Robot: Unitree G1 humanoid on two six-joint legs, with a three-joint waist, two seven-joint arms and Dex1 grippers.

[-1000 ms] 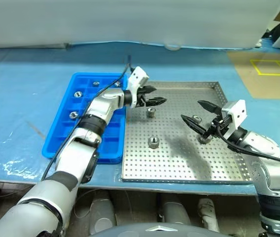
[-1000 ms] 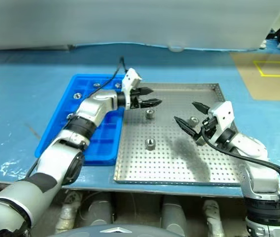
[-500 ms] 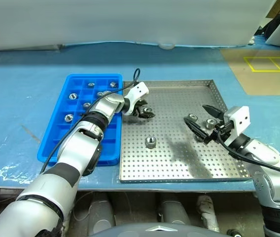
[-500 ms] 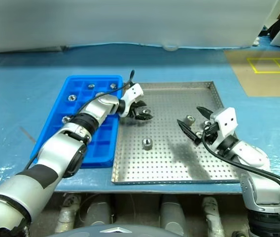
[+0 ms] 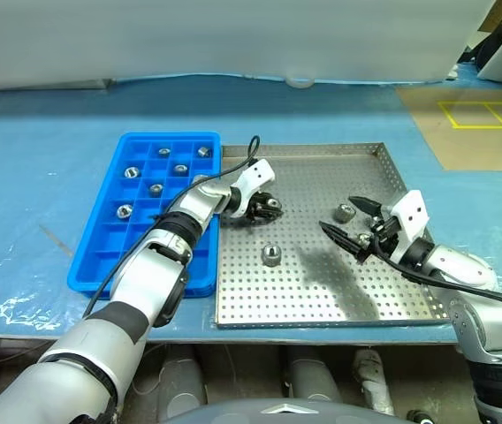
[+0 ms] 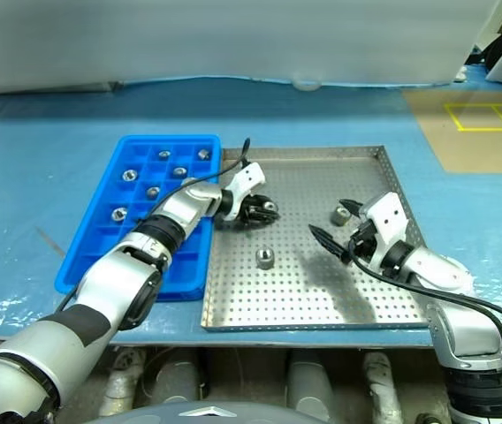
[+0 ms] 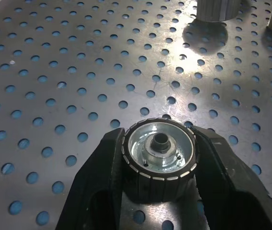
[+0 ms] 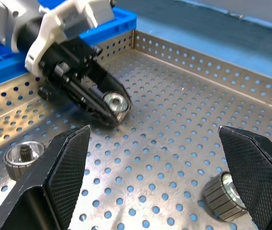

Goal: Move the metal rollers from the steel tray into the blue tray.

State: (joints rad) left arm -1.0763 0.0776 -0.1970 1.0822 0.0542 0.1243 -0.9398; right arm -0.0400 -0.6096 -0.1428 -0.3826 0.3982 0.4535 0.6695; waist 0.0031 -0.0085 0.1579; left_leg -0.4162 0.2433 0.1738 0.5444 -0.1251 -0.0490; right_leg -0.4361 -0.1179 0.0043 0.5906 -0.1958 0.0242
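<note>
Roller (image 7: 159,155): clamped between my left jaws (image 5: 267,208), hole axis upright, on steel tray (image 5: 322,291); blue tray (image 5: 101,256) lies just leftward. Right jaws (image 5: 352,221) gape, empty, near another roller (image 5: 345,212).

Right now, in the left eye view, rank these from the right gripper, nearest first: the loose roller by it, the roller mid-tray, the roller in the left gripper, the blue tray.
1. Loose roller, just beyond the right gripper.
2. Mid-tray roller, on the steel tray, toward the left.
3. Held roller, in the left gripper.
4. Blue tray, far left.
</note>
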